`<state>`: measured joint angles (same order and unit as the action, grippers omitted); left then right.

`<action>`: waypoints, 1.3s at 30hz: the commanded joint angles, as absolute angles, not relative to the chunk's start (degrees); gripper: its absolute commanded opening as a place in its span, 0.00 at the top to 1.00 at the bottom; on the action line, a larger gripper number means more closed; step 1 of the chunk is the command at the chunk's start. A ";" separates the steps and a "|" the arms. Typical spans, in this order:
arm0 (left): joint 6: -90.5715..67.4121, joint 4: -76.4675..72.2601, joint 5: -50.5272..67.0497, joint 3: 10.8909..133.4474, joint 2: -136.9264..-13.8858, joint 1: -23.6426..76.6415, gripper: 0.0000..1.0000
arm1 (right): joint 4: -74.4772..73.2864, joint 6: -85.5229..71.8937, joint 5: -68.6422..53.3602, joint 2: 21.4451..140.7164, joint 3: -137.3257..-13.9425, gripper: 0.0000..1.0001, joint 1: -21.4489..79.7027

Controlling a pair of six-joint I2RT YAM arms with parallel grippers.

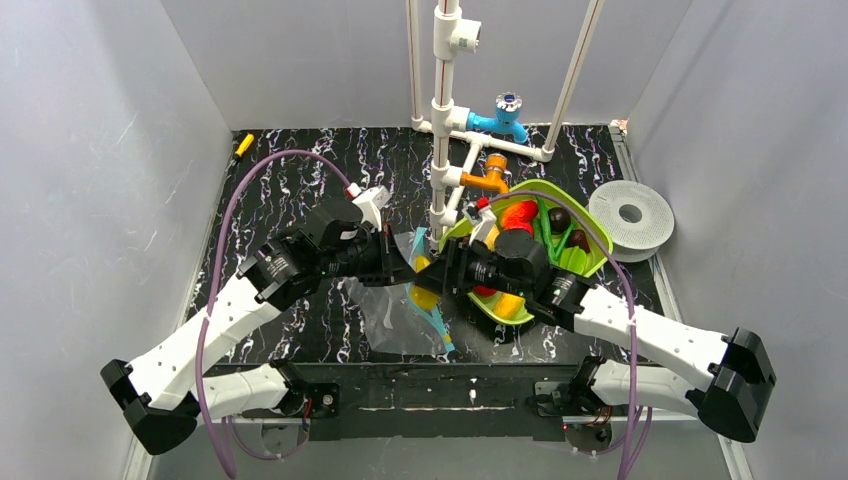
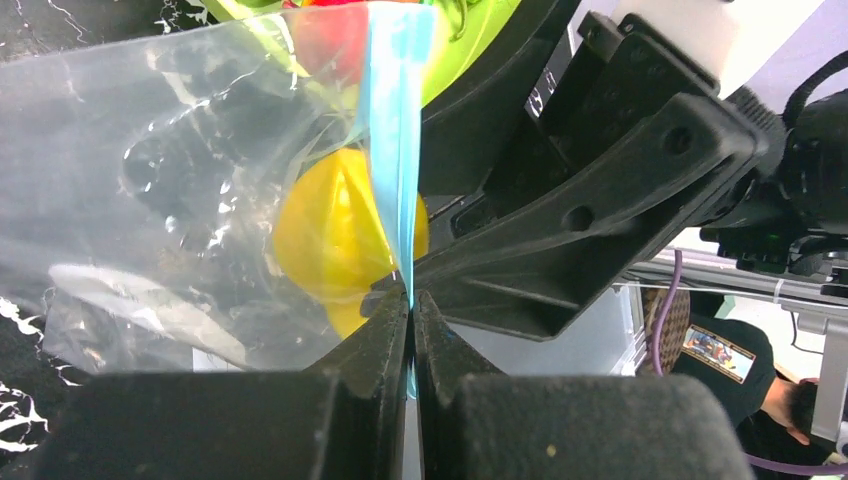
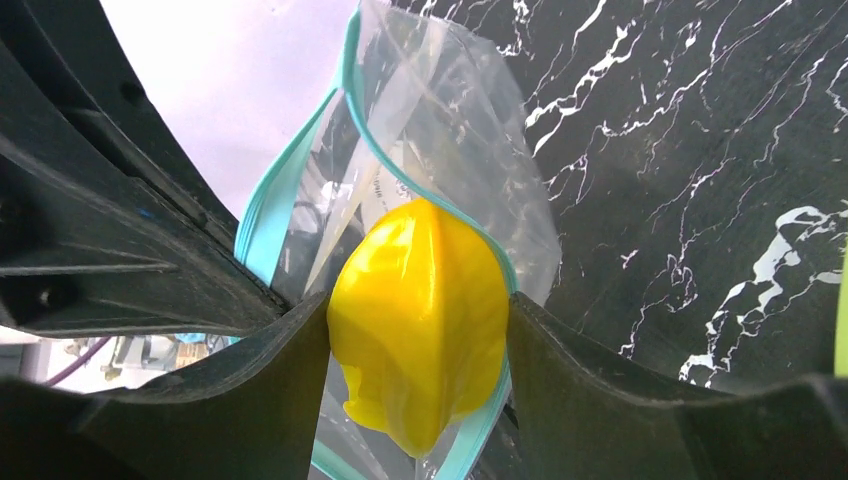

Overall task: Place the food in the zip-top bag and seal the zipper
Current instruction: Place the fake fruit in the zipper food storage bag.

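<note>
the step in hand is loading. the right gripper [image 3: 418, 335] holds a yellow fruit [image 3: 420, 300], its jaws standing fairly wide around it, right at the mouth of the bag [image 3: 455, 140]. the left gripper [image 2: 410, 300] is pinched tight on the zipper [image 2: 395, 150], lifting one lip so the mouth gapes toward the right arm. from the right wrist the blue strip curves round both sides of the fruit, so it looks partly through the opening and not yet let go.

the bag is held up near the middle of the table, just left of the tray [image 1: 585, 262], its body hanging down from the left gripper. whether other pieces already lie inside i cannot tell.

the next move, as i judge it, is to push the fruit deeper past the zipper, spread the jaws, and back out to the right without dragging the lip along. the left pinch should hold steady meanwhile. a red piece [image 1: 518, 213] and a brown piece [image 1: 560, 218] sit in the tray, so sealing seems some way off.

a white pipe frame [image 1: 442, 120] with a blue tap [image 1: 505, 115] and an orange valve [image 1: 490, 180] stands just far of the bag mouth, close to both wrists. a white disc [image 1: 630, 215] lies right of the tray. the grippers are crowded nose to nose, and the thin plastic could snag on the right fingers.
</note>
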<state>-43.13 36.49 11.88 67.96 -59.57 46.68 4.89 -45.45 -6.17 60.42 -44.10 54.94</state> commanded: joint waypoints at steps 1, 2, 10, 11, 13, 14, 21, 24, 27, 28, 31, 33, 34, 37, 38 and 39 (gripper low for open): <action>-44.75 36.22 12.50 67.53 -58.61 46.85 1.00 | 6.73 -43.25 -7.68 60.50 -47.11 0.61 55.79; -45.52 36.26 11.53 67.26 -58.15 46.86 1.00 | 6.15 -43.20 -7.09 60.31 -47.10 0.56 55.87; -49.73 35.14 3.24 65.55 -54.99 46.86 1.00 | -1.53 -40.96 -9.29 60.84 -51.17 0.27 56.16; -50.38 35.19 1.87 65.28 -54.51 46.89 1.00 | -2.14 -40.60 -9.31 60.39 -51.48 0.26 56.36; -52.41 33.86 0.89 64.40 -53.61 46.83 1.00 | -2.59 -40.19 -9.02 59.20 -51.40 0.24 56.64; -52.92 33.01 0.81 63.95 -53.33 46.79 1.00 | -2.40 -40.16 -8.93 58.73 -51.13 0.23 56.68; -55.58 28.00 2.80 63.58 -54.47 46.80 1.00 | -3.91 -38.36 -9.59 57.64 -52.33 0.18 57.44; -56.29 27.78 2.06 62.98 -54.05 46.74 1.00 | -5.82 -38.11 -8.63 57.03 -53.66 0.17 57.41; -57.83 26.44 2.43 61.51 -53.40 46.43 1.00 | -2.30 -40.91 -10.59 56.86 -51.96 0.18 57.41; -58.45 25.75 2.93 61.24 -53.49 46.27 1.00 | 0.19 -41.94 -12.07 57.33 -51.46 0.21 57.40; -60.17 23.83 5.41 60.74 -54.03 46.07 1.00 | 3.02 -43.92 -15.31 59.83 -51.49 0.42 57.42; -61.56 22.06 7.44 60.21 -54.27 46.02 1.00 | 2.58 -43.01 -15.15 61.17 -52.19 0.62 57.39; -62.32 20.97 8.53 59.76 -54.21 45.97 1.00 | 2.48 -42.62 -14.93 61.56 -52.22 0.66 57.40; -65.18 17.46 10.95 57.76 -53.33 45.97 1.00 | 3.08 -42.23 -13.82 62.37 -51.94 0.68 57.44; -65.93 16.78 11.01 57.12 -52.76 45.99 1.00 | 2.93 -42.05 -13.75 62.40 -52.04 0.69 57.42; -66.26 16.68 10.83 56.72 -52.29 46.05 1.00 | 1.85 -41.19 -12.96 62.08 -52.55 0.69 57.40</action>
